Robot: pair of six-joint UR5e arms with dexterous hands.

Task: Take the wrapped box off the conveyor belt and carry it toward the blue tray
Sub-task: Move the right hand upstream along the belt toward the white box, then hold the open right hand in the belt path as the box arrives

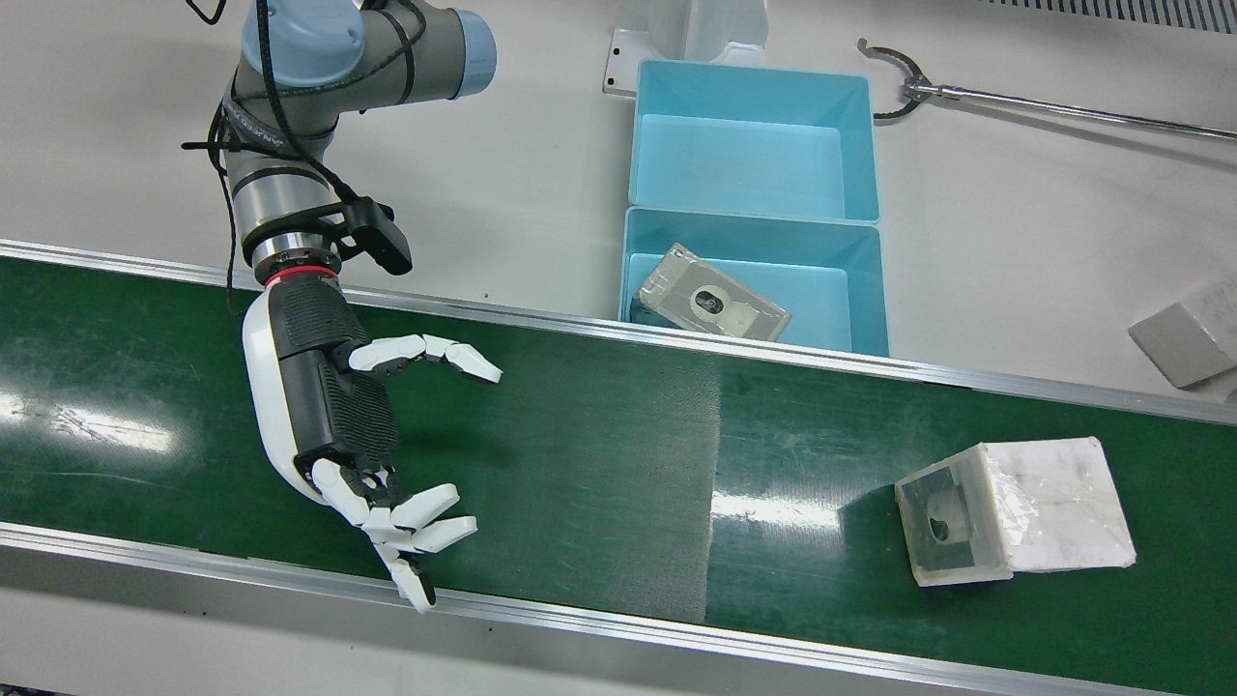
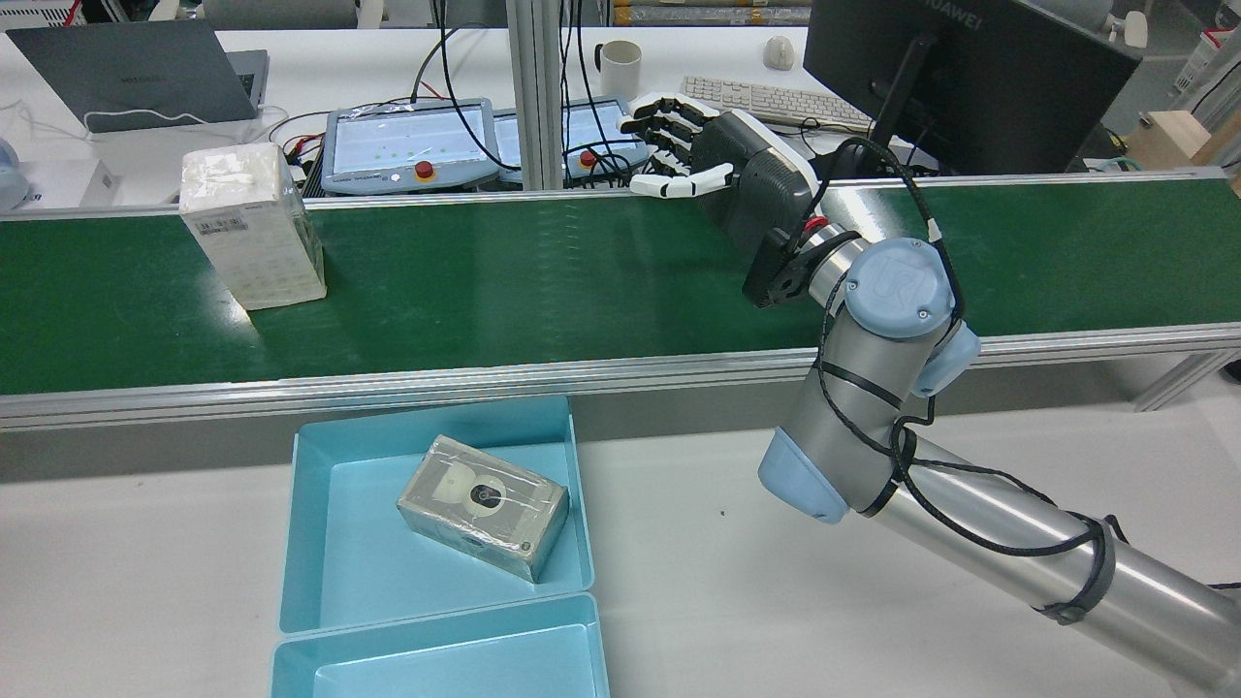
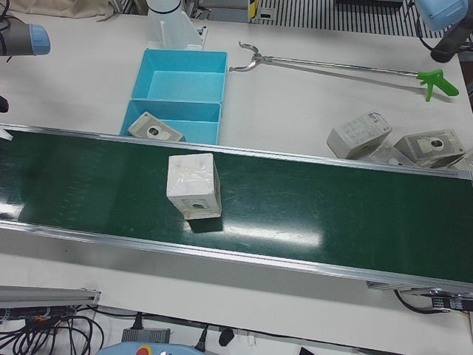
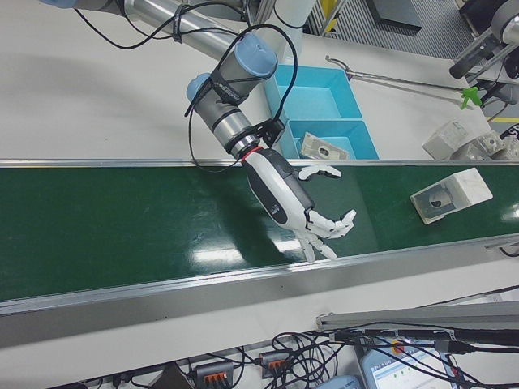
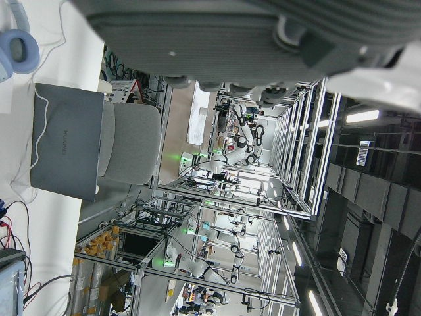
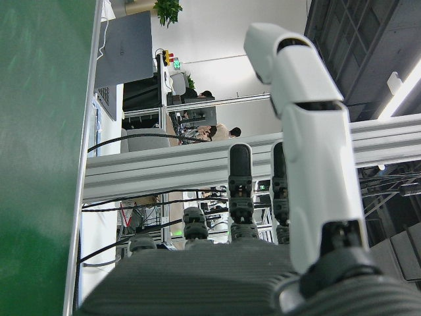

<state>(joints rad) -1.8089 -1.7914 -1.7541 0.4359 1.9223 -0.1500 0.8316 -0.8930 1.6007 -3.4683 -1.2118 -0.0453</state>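
Observation:
The wrapped box (image 1: 1015, 527) stands on the green conveyor belt (image 1: 599, 464), a white, film-covered block also seen in the rear view (image 2: 252, 228) and the left-front view (image 3: 194, 186). My right hand (image 1: 367, 454) hovers over the belt with its fingers spread and holding nothing, well apart from the box along the belt; the rear view (image 2: 717, 165) and right-front view (image 4: 304, 207) show it too. The blue tray (image 1: 821, 309) beside the belt holds another wrapped box (image 1: 710, 295). Of my left hand the palm (image 5: 263, 39) shows, with fingertips peeking out past it.
A second blue tray (image 1: 754, 145) adjoins the first. A long grabber tool (image 1: 1015, 101) lies on the white table behind. Loose wrapped boxes (image 3: 358, 133) rest on the table beyond the belt. Aluminium rails (image 1: 580, 329) edge the belt.

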